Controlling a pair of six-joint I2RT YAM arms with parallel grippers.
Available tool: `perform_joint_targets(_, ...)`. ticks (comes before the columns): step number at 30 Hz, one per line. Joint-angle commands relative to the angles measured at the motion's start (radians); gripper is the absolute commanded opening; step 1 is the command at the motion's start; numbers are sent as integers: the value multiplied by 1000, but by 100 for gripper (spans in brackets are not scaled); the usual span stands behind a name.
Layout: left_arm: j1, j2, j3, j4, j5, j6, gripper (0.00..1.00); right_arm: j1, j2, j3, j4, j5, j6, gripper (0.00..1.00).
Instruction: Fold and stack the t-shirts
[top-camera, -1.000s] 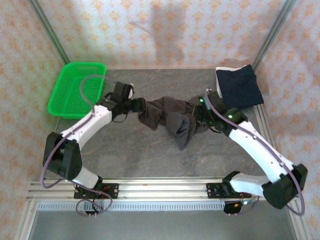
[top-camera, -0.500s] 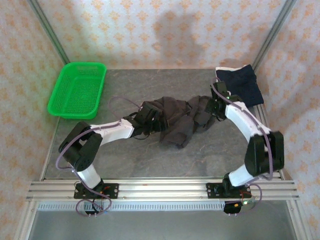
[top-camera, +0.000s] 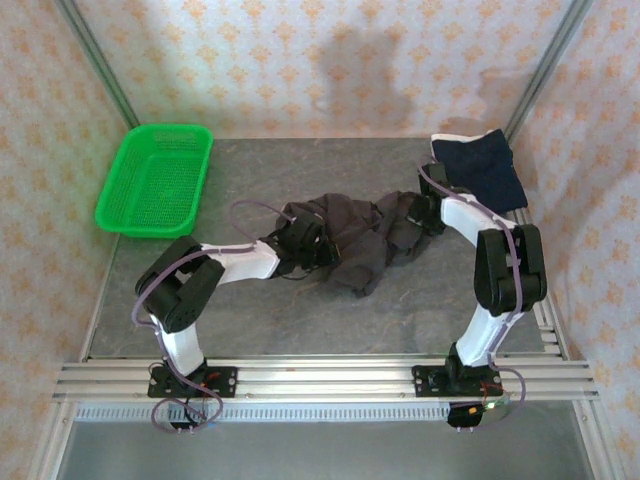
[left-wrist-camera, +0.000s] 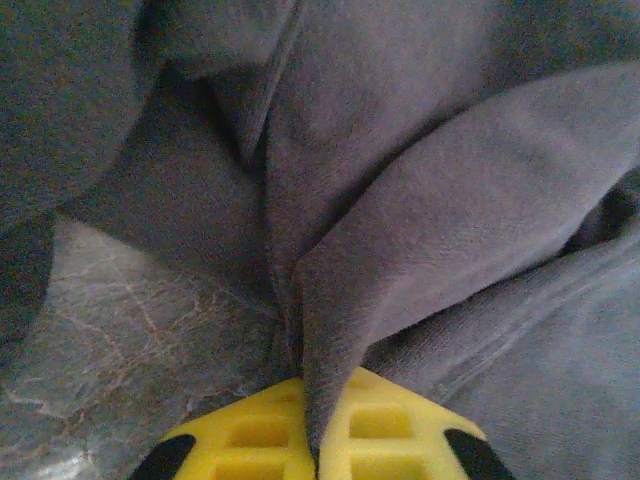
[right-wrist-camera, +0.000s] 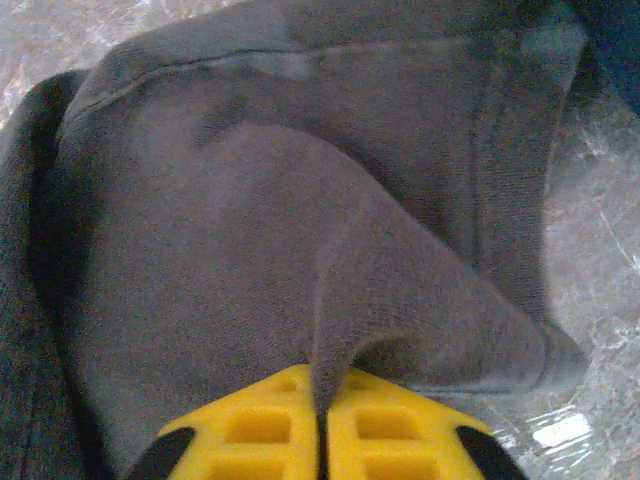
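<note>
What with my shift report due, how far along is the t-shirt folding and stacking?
Done: the navy t-shirt lies folded in the far right corner, over a white one showing as a thin edge. In hand: the left gripper and right gripper are each shut on a pinch of the charcoal t-shirt, which lies crumpled in the middle. Left: spreading it flat, folding it and stacking it on that pile.

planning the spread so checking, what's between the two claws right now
The crumpled dark t-shirt fills the stretch from left claw to right claw, each shut on a fold of it; the top view shows that.
</note>
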Motion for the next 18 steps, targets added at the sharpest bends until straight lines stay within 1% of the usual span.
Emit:
perform_joint_targets(1, 108, -194, -15, -40, 17, 27, 0, -6, -113, -16, -26, 2, 11, 0)
perform_joint_targets(3, 191, -327, 6, -173, 0, 86, 0, -4, -209, -26, -73, -7, -2, 0)
perform_joint_targets(6, 289, -515, 127, -455, -110, 227, 0, 7, -389, -34, -145, 17, -30, 0)
perform_joint_targets(9, 343, -611, 283, -645, -222, 344, 0, 11, -529, 2, -211, 33, -56, 0)
perform_joint_targets(11, 353, -611, 388, -720, -286, 421, 0, 13, -574, 53, -243, 33, -74, 0)
perform_joint_targets(13, 360, -576, 498, -779, -326, 471, 0, 16, -582, 112, -250, 38, -99, 0)
perform_joint_targets(16, 375, -506, 623, -791, -364, 529, 0, 16, -559, 182, -215, 80, -144, 0)
perform_joint_targets(18, 414, -433, 712, -770, -349, 558, 0, 15, -502, 251, -192, 96, -165, 0)
